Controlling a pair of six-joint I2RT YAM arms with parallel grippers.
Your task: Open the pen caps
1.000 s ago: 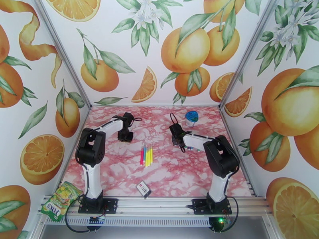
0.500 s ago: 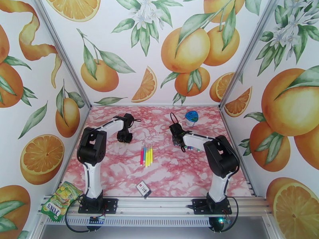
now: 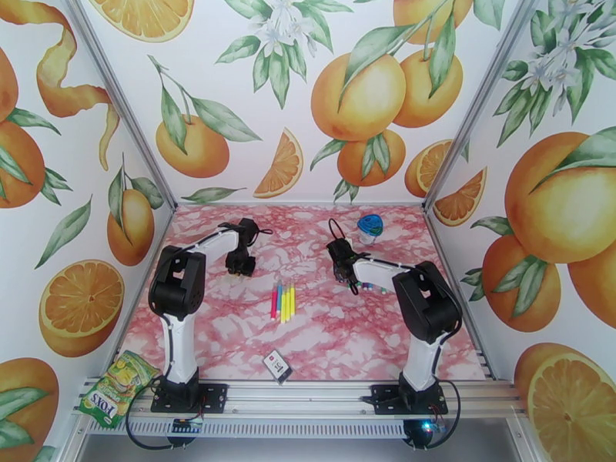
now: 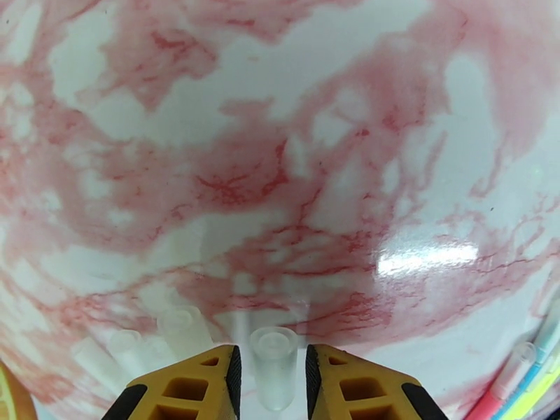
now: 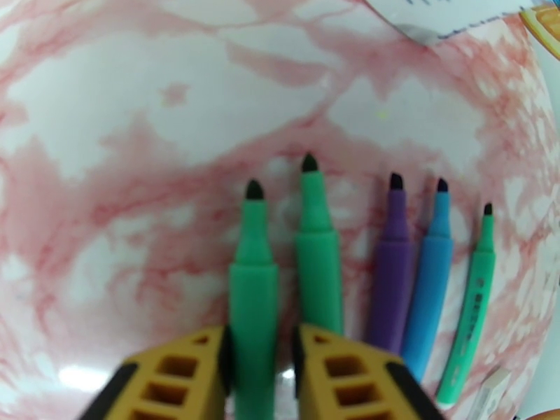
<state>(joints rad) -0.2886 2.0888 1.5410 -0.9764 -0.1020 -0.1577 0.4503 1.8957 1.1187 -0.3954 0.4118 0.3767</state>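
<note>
Both arms reach forward and bend down to the marble table. The left gripper sits low, its jaws slightly parted around a clear pen cap that lies beside other loose caps. The right gripper loosely straddles a green marker, bare-tipped like its four neighbours. Capped pens lie between the arms

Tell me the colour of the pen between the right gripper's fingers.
That pen is green, black-tipped; the right wrist view shows it best.
</note>
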